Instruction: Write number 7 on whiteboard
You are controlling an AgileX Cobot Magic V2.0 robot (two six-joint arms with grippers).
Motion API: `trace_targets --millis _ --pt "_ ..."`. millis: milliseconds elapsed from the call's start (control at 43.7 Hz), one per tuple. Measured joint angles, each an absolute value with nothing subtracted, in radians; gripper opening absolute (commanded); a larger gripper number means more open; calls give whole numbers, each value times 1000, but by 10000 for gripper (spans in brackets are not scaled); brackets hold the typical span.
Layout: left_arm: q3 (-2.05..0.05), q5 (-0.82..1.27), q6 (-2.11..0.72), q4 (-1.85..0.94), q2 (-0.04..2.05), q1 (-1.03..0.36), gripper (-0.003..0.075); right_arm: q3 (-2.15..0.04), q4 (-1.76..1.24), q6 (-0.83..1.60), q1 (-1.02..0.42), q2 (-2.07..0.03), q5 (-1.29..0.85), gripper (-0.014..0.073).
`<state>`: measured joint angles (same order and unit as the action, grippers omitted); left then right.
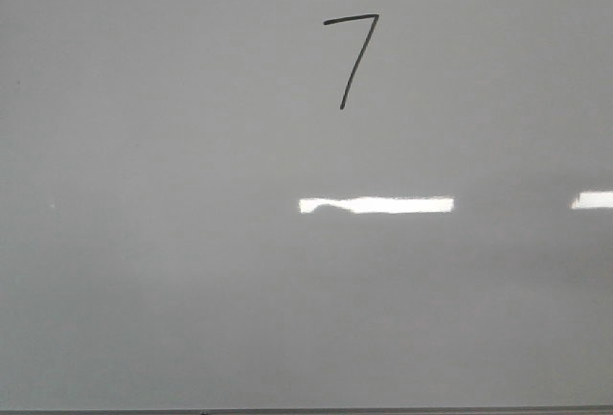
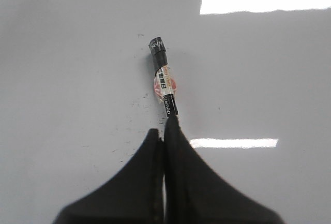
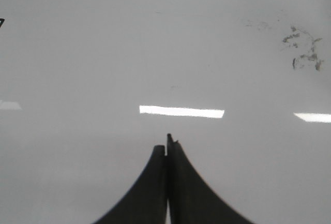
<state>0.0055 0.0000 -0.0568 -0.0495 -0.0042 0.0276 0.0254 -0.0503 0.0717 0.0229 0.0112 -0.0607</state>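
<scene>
- On the whiteboard (image 1: 144, 242), toward the far edge and right of centre, the number 7 (image 1: 351, 56) is seen drawn in black.
- A black marker (image 2: 164, 81) lies on the whiteboard just beyond the left gripper (image 2: 165, 131).
- The right gripper (image 3: 166, 149) is pressed closed, with nothing held.

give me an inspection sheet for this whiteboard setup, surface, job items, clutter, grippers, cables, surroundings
Surface: whiteboard, glossy pale grey, bright light reflections; dark smudges in the right wrist view.
Job's things: number 7 drawn in thin black line, upper middle of the front view; marker with black cap.
Clutter: nothing seen.
Grippers: left gripper shut, holding nothing; right gripper shut, holding nothing.
Cables: nothing seen.
Surroundings: only a thin dark edge along the board's near side.
</scene>
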Motion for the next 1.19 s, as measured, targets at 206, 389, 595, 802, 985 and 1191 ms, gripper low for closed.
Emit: trace_targets --millis 206,389,595,802,985,1191 --pt "6 0 -57 -50 -4 28 -20 25 -50 56 23 11 -39 -69" --pt "6 0 -57 -50 -4 28 -20 25 -48 -23 16 11 -32 -69" --pt "6 0 -57 -50 -4 28 -20 25 -47 -38 -3 11 -32 -69" --pt "6 0 -57 -50 -4 28 -20 25 -47 -42 -3 11 -25 -69" --pt "6 0 -57 -50 -4 28 -20 25 -47 -42 -3 11 -25 -69" --pt "6 0 -57 -50 -4 28 -20 25 -47 -44 -3 11 -25 -69"
